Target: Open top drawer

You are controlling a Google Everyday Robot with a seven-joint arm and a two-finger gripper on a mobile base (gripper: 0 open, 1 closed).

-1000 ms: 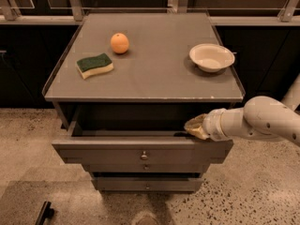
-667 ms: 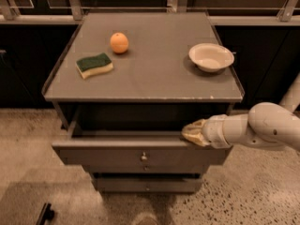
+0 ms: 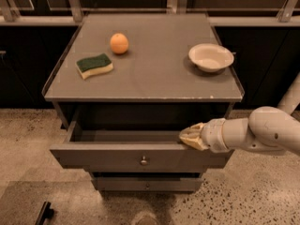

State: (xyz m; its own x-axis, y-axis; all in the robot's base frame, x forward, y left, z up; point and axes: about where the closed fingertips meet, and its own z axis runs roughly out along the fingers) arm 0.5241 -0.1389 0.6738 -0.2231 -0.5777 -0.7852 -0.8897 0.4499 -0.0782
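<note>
The top drawer (image 3: 117, 157) is a wide grey metal drawer under the cabinet top, pulled out toward me, its dark inside showing. A small round silver knob (image 3: 144, 161) sits at the centre of its front. My gripper (image 3: 186, 137) comes in from the right on a white arm and rests at the top edge of the drawer front, right of centre.
On the cabinet top (image 3: 150, 74) lie an orange (image 3: 119, 43), a green and yellow sponge (image 3: 94, 65) and a white bowl (image 3: 211, 56). A narrower grey drawer (image 3: 147, 183) sits closed below. Dark cabinets stand behind; speckled floor lies around.
The gripper has moved slightly toward me along with the drawer front. The drawer stands out a little further than before.
</note>
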